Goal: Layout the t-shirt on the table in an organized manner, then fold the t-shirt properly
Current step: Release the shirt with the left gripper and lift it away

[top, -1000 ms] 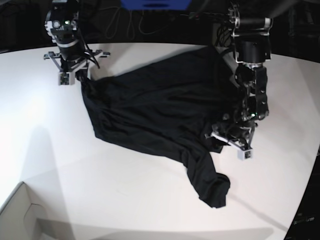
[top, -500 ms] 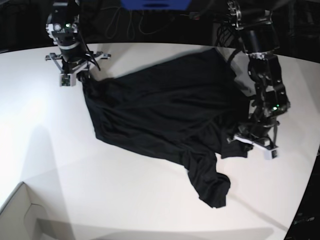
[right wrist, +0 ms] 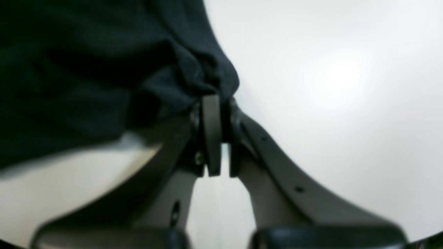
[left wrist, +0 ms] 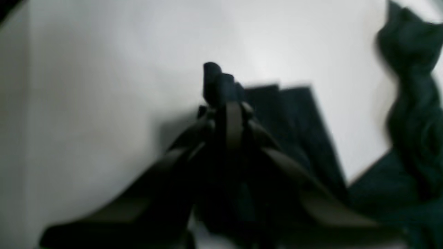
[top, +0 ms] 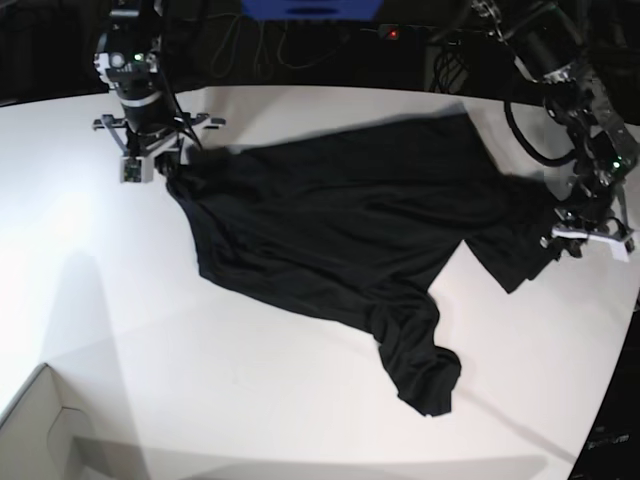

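Note:
The black t-shirt (top: 340,220) lies wrinkled on the white table (top: 200,380), stretched between my two grippers. My right gripper (top: 150,165) at the far left is shut on a bunched corner of the t-shirt (right wrist: 187,69); the wrist view shows the right gripper (right wrist: 221,103) pinching the cloth. My left gripper (top: 590,238) near the table's right edge is shut on the shirt's other end. In its blurred wrist view, cloth pokes up between the shut fingers of the left gripper (left wrist: 228,103). A twisted sleeve (top: 425,375) trails toward the front.
A pale box corner (top: 40,430) sits at the front left. Cables and a blue object (top: 310,8) lie beyond the table's far edge. The table's curved edge (top: 615,370) runs close to the left gripper on the right.
My left gripper closed on the shirt's edge and pulled it right and away, spreading the cloth wider. The right gripper kept its hold, barely moving.

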`<state>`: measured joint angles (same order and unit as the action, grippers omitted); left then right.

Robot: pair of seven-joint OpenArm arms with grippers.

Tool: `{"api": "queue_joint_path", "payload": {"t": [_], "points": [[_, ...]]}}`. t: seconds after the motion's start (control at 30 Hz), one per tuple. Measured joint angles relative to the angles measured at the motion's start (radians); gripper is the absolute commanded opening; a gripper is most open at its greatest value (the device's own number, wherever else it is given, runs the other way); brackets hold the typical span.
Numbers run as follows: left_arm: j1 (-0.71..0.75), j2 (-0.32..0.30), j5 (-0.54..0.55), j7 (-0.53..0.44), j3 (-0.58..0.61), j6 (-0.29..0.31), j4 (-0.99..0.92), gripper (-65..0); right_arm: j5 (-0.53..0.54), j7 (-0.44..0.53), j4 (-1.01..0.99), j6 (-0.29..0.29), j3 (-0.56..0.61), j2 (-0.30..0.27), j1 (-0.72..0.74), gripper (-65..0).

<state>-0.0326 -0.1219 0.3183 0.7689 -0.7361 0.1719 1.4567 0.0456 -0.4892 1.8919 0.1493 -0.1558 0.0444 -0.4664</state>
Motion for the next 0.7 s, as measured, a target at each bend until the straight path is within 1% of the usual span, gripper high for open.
{"api": "queue_joint_path", "payload": {"t": [0.07, 0.1, 0.13, 0.23, 0.3, 0.33, 0.43, 0.57, 0.7], "points": [[0.026, -0.011, 0.005, 0.001, 0.006, 0.008, -0.002, -63.7, -0.003, -0.006, 0.027, 0.000, 0.023, 0.000, -0.008, -65.0], [0.036, -0.015, 0.006, -0.004, 0.004, 0.010, -0.001, -62.0, 0.000, -0.006, 0.042, 0.000, 0.029, 0.000, -0.013, -65.0], [0.048, -0.020, 0.000, -0.006, 0.000, 0.004, 0.001, -58.6, 0.001, -0.001, 0.055, 0.000, 0.030, 0.000, -0.021, -65.0], [0.072, -0.027, 0.000, -0.006, -0.003, 0.005, 0.002, -45.5, 0.000, -0.002, 0.080, 0.000, 0.025, 0.000, -0.035, -65.0], [0.080, -0.021, 0.006, -0.004, -0.035, 0.008, 0.007, -39.5, 0.001, 0.000, 0.087, 0.001, 0.023, 0.003, -0.047, -65.0], [0.083, -0.013, 0.011, -0.005, -0.069, 0.009, 0.013, -38.5, 0.001, -0.001, 0.089, 0.001, 0.021, 0.003, -0.054, -65.0], [0.088, -0.017, 0.000, -0.009, -0.152, 0.005, 0.014, -38.4, 0.001, 0.003, 0.089, 0.002, -0.003, 0.005, -0.079, -65.0], [0.093, -0.026, 0.000, -0.008, -0.197, 0.005, 0.014, -38.4, 0.000, 0.096, 0.091, 0.001, -0.036, 0.030, -0.120, -65.0], [0.087, -0.026, 0.000, -0.007, -0.225, 0.005, 0.014, -38.0, 0.000, 0.098, 0.090, 0.003, -0.037, 0.027, -0.133, -65.0]]}}
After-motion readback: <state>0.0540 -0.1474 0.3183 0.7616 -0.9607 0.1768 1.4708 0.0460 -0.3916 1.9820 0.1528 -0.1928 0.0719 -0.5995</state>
